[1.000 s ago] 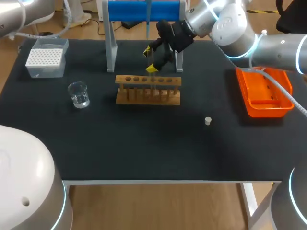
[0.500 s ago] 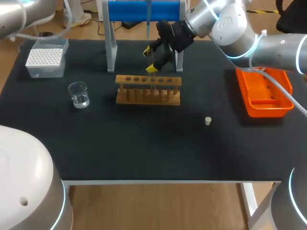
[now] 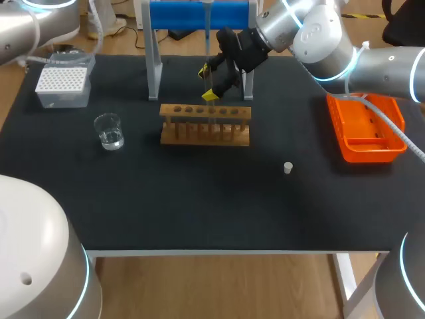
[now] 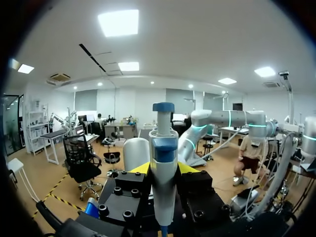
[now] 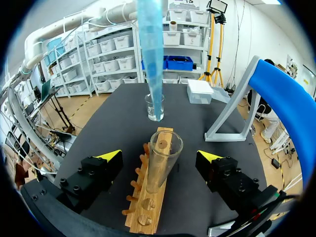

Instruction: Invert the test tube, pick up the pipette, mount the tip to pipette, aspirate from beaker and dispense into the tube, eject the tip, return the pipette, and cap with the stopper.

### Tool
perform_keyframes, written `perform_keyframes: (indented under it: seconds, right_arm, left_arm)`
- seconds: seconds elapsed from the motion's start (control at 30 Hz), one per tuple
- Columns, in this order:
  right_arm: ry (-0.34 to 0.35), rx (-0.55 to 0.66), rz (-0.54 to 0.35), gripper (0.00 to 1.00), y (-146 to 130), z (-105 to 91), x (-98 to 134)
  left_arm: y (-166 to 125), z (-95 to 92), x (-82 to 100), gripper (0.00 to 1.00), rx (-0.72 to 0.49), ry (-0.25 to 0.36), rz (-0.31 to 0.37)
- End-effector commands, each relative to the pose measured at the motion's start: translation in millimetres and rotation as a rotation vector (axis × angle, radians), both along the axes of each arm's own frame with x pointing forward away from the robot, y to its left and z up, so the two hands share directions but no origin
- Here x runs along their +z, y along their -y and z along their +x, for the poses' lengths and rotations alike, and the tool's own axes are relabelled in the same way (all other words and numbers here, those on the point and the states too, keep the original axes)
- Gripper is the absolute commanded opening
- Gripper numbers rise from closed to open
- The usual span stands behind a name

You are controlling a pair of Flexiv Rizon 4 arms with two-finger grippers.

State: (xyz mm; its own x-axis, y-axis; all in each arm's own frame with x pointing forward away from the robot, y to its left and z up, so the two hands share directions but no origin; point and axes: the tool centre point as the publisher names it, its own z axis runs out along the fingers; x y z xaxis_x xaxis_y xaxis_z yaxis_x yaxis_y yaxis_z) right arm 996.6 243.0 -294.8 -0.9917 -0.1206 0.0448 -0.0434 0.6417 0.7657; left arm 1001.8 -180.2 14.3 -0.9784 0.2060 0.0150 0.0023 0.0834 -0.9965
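We judge the dispensing in hand: left gripper (image 4: 164,169) clamps the pipette (image 4: 163,148) beyond the wooden rack (image 3: 205,126), right gripper (image 5: 158,159) gapes wide around the test tube (image 5: 161,168) standing in it; next we must lower the pipette's tip into the tube and dispense

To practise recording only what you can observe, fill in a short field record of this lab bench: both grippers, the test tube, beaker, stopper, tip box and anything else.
left gripper: shut on pipette
right gripper: open, a finger either side of the test tube, not touching
test tube: upright in wooden rack, mouth up
beaker: left of the rack, holds some clear liquid
stopper: lying right of the rack, in front
tip box: back left
orange tray: far right
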Motion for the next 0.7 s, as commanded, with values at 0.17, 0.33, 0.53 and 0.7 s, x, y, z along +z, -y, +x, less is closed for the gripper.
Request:
perform_keyframes:
  seconds: [0.17,0.33,0.53,0.7]
  right_arm:
    - [-0.002,0.001,-0.005,1.00,0.8,0.1,1.5]
    - [-0.002,0.001,-0.005,1.00,0.8,0.1,1.5]
    - [-0.002,0.001,-0.005,1.00,0.8,0.1,1.5]
    - [-0.002,0.001,-0.005,1.00,0.8,0.1,1.5]
  left_arm:
    - [-2.8,6.4,-6.4,0.00,-0.004,-0.017,-0.019]
    - [-3.5,8.0,-9.0,0.00,-0.001,-0.032,-0.023]
    - [-4.7,9.8,-11.1,0.00,0.003,-0.040,-0.022]
    - [-5.7,10.7,-13.8,0.00,0.005,-0.043,-0.024]
